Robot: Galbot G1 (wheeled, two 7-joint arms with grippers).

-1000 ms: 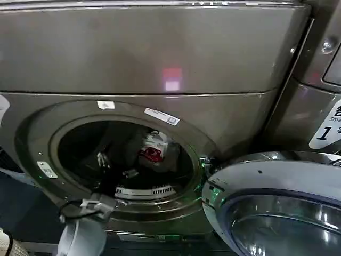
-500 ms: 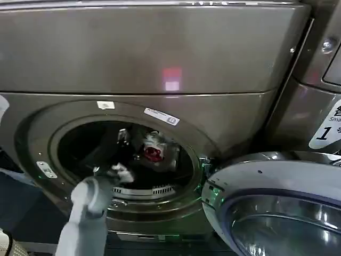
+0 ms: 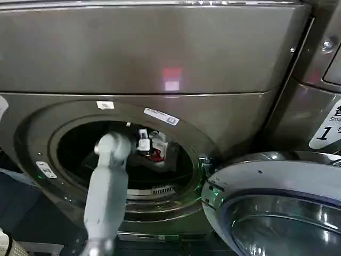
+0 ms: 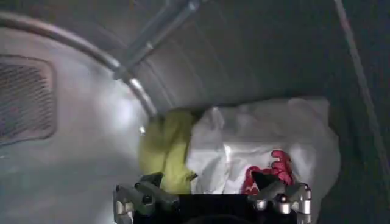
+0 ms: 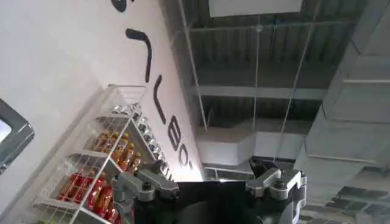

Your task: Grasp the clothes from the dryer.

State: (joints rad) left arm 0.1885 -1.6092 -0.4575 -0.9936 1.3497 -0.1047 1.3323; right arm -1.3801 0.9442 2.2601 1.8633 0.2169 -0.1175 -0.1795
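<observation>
Left hand (image 4: 212,198) spread inside the dryer (image 3: 160,58) drum, white clothes (image 4: 268,146) and yellow-green garment (image 4: 163,149) just ahead.

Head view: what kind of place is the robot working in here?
Probably a laundry room or laundromat mock-up: a front-loading dryer with its door open, a second numbered machine beside it. The left gripper is inside the drum at the clothes.

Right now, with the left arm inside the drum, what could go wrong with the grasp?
1. The left hand is open, lined up on the white garment. The yellow-green garment lies beside it toward one finger, so a close may take only one piece.
2. Both lie against the drum wall; pushing further could press the fingers onto the steel.
3. The arm passes through the dryer's porthole rim, so a sideways pull could catch it.
</observation>
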